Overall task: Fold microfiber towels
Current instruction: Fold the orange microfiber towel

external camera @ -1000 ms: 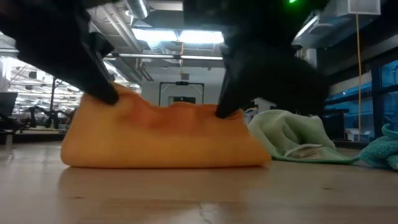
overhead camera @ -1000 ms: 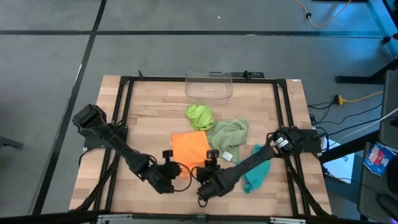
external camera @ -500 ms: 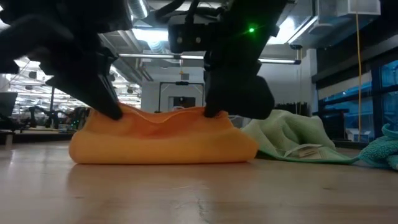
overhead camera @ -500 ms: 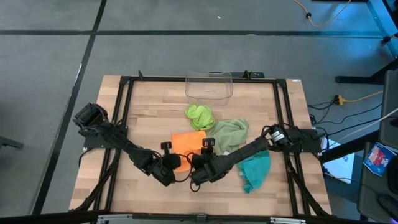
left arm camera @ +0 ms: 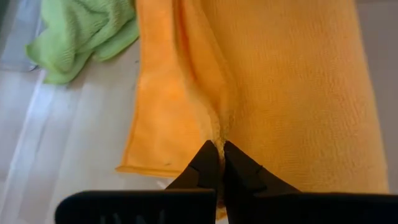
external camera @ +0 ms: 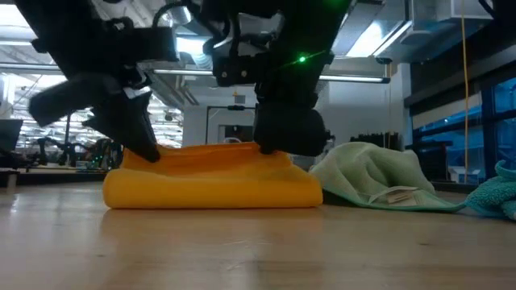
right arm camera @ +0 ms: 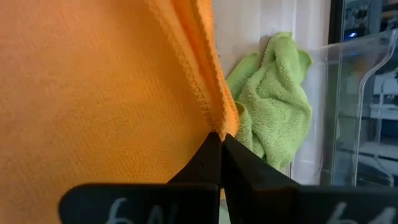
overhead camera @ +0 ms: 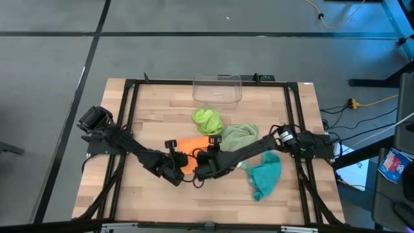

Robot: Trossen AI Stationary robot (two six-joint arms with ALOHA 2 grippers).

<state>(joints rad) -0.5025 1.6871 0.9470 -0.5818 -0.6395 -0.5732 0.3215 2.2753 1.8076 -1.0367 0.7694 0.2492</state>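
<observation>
The orange towel lies doubled over in the middle of the table, its lower layer flat on the wood. Both grippers are shut on its upper layer. My left gripper is at that layer's left end and my right gripper at its right end. From above, the two grippers cover most of the orange towel. Beyond it lie the lime green towel and the sage green towel. The teal towel lies crumpled to the right. My left gripper pinches the orange towel's hemmed edge between its two fingertips, coming slanting down from the near left. The cloth bunches into a ridge at the tips. The held layer lies over the layer below. My right gripper pinches the same stitched edge between its fingertips, slanting down from the near right. The held layer lies on top of the towel's lower layer, which rests on the table.
A clear plastic bin stands at the table's far edge, behind the lime green towel. The sage green towel, with a white tag, lies close to the orange one's right end. Black frame rails run along the table's sides. Bare wood lies near and left.
Both grippers have moved toward the table's far edge, carrying the orange towel's upper layer over its lower one. The towel's raised hump has sunk to a low, flat fold. From above, less of the orange cloth shows. The lower layer has stayed in place.
</observation>
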